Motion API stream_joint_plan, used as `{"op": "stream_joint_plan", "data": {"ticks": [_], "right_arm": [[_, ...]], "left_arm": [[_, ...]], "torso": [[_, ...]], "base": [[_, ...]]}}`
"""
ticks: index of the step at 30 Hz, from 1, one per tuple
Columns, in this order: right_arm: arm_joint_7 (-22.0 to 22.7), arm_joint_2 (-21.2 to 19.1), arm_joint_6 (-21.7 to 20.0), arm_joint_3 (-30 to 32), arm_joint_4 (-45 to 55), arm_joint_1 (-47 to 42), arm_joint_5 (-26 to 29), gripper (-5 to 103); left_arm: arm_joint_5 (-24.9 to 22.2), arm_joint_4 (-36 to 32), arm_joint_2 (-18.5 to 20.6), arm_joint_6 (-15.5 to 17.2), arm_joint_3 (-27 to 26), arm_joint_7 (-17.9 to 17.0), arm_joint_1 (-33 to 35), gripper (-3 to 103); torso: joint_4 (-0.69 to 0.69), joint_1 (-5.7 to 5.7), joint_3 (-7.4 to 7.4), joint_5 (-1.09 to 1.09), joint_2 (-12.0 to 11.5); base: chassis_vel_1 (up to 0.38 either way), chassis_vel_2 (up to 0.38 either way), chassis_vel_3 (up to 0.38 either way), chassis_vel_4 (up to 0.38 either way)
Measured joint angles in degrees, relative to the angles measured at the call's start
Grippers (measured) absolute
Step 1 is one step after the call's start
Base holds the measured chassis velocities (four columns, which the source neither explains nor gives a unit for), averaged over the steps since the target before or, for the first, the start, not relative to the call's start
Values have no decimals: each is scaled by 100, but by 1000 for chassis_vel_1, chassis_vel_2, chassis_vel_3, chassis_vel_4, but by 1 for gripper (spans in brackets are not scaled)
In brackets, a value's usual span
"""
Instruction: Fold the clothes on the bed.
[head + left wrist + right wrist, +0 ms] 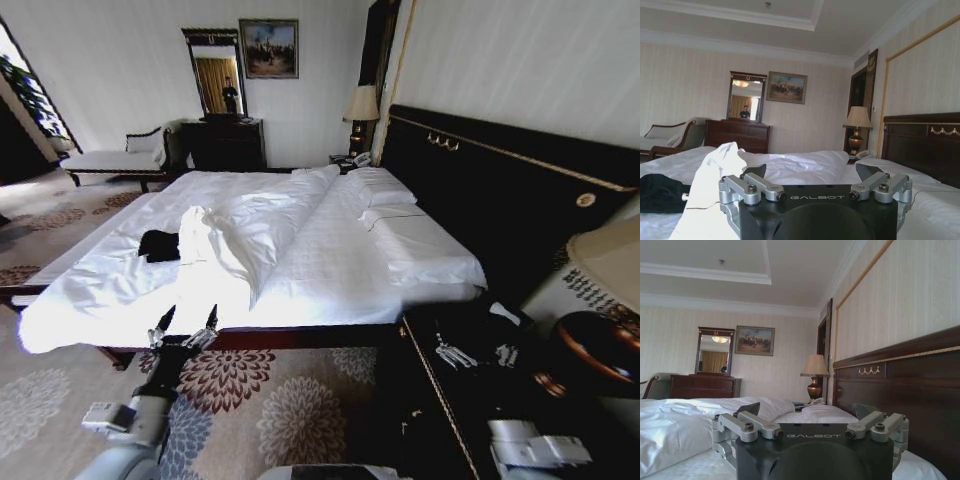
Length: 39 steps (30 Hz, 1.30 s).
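So we're parked at the side of the bed [330, 250], which takes up most of the head view, with its dark headboard [500, 190] running off toward 2 o'clock and the white pillows [378, 186] up against it. The white duvet [235, 240] is bunched into a ridge down the middle of the mattress. The clothes [159, 245] are one small black heap lying on the sheet at roughly 9 o'clock from the centre of the head view, touching the near edge of that duvet ridge; in the left wrist view they show as a dark lump beside the raised white fold. Our left gripper [184, 324] hovers at the bed's near edge, around 8 o'clock, jaws spread wide with nothing between them, well short of the clothes. Our right gripper [478, 352] sits low at about 4 o'clock over the dark nightstand [440, 400], fingers parted and empty too. A lamp [361, 108] stands in the far corner at 12 o'clock.
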Motion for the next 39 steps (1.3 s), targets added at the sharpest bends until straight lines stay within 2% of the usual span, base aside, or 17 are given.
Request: {"op": "stream_joint_plan", "data": {"ticks": [21, 34, 39], "right_arm": [[-28, 129, 53, -89, 47, -56, -140, 100], [-48, 195, 84, -112, 43, -71, -214, 100], [109, 210, 83, -123, 30, -39, -209, 100]], "left_arm": [[139, 42, -38, -224, 65, -112, 100, 100], [154, 62, -11, -298, 65, -129, 122, 100], [165, 97, -13, -302, 99, -130, 102, 100]], "torso": [[0, 5, 2, -1, -2], [0, -2, -1, 0, 0], [0, 0, 0, 0, -1]], "base": [[-243, 245, 244, -244], [-99, 103, 99, -92], [-39, 50, 53, -54]]}}
